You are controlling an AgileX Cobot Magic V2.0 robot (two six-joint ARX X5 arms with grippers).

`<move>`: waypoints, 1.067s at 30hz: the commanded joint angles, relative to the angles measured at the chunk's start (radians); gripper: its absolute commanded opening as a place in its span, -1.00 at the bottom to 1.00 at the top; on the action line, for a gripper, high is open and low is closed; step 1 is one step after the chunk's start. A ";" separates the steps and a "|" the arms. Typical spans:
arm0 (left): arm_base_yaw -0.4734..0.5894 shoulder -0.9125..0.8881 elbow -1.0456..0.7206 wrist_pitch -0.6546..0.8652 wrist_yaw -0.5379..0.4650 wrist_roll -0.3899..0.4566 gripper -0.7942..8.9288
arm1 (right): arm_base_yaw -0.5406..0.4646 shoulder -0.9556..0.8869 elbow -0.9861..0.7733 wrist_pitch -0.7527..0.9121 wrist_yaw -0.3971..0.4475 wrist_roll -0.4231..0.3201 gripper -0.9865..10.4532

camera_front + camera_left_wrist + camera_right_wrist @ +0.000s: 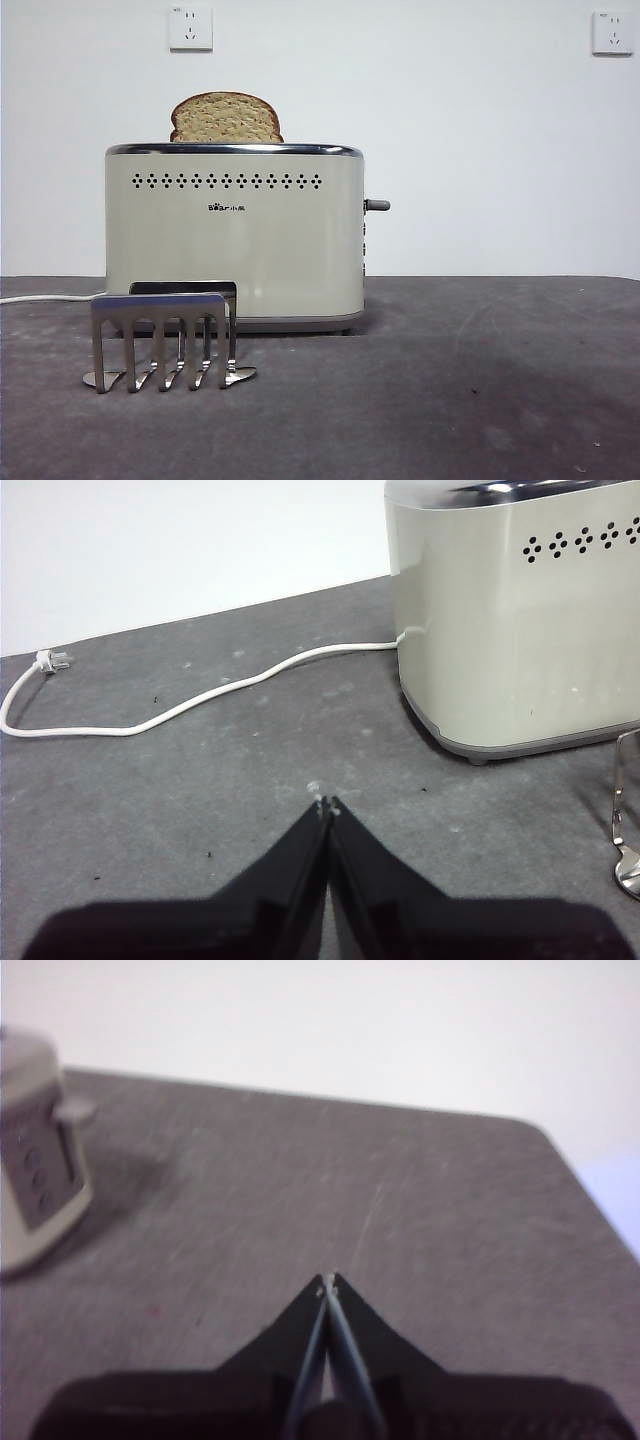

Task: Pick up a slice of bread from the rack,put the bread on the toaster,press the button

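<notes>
The slice of bread (225, 118) stands upright in the top slot of the cream toaster (235, 235), its domed top showing above the chrome rim. The metal rack (160, 340) stands empty in front of the toaster's left part. The grey button (377, 205) sticks out from the toaster's right side, high up. My left gripper (326, 803) is shut and empty above the mat, to the left of the toaster (510, 620). My right gripper (328, 1280) is shut and empty, away to the right of the toaster (35, 1160) and its button (75, 1110). Neither gripper shows in the front view.
A white power cord (180, 705) with its plug (50, 660) lies loose on the dark grey mat (450, 380) left of the toaster. Part of the rack (625, 820) shows at the left wrist view's edge. Two wall sockets (190, 28) are on the white wall behind.
</notes>
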 commanded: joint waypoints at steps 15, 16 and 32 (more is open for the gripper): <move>0.002 -0.002 -0.014 0.002 -0.001 -0.006 -0.84 | 0.027 -0.172 -0.325 0.169 -0.073 0.049 -0.83; 0.002 -0.002 -0.014 0.002 -0.001 -0.006 -0.84 | 0.036 -0.172 -0.325 0.170 -0.061 0.049 -0.83; 0.002 -0.002 -0.014 0.002 -0.001 -0.006 -0.84 | 0.076 -0.168 -0.325 0.171 -0.050 0.090 -0.83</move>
